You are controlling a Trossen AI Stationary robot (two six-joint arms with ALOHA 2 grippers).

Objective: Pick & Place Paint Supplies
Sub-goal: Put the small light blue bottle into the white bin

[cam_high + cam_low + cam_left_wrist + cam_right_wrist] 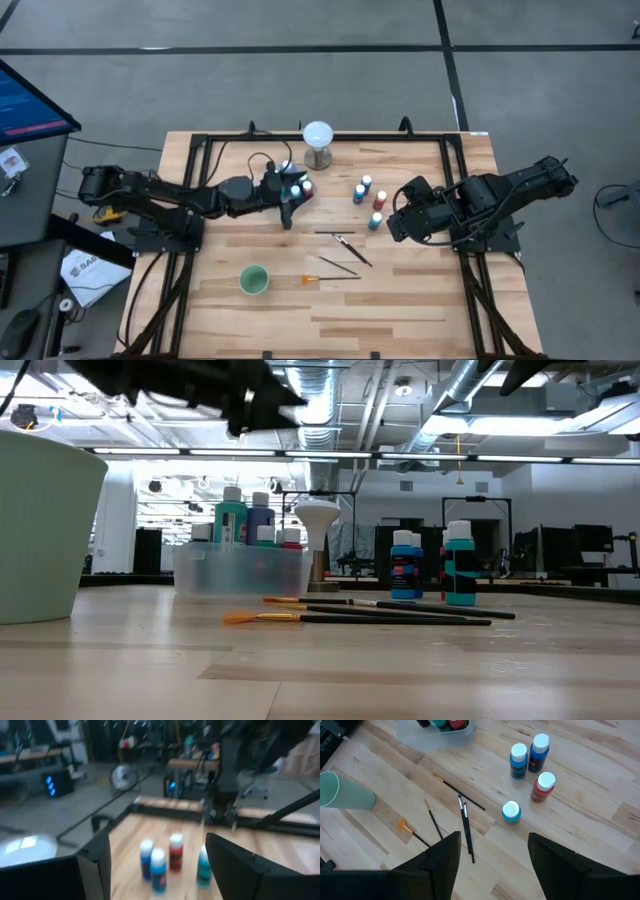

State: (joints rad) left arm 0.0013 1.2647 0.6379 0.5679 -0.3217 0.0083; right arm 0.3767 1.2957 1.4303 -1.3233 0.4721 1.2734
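Four white-capped paint bottles (pixel 368 200) stand upright on the wood table between my grippers; in the right wrist view they are blue (pixel 518 760), dark blue (pixel 540 750), red (pixel 543 787) and teal (pixel 511 813). More bottles stand in a clear bin (pixel 240 568). Several thin dark brushes (pixel 465 827) lie flat nearer the front, one orange-tipped (pixel 402 825). My left gripper (pixel 293 202) hovers open and empty by the bin (pixel 298 186), facing the four bottles (pixel 159 862). My right gripper (pixel 493 840) is open and empty above the table, right of the bottles.
A white globe on a grey stand (pixel 318 142) sits at the far edge behind the bin. A pale green cup (pixel 254 280) stands near the front left. A black frame (pixel 200 140) runs round the table edges. Bare wood lies in front of the brushes.
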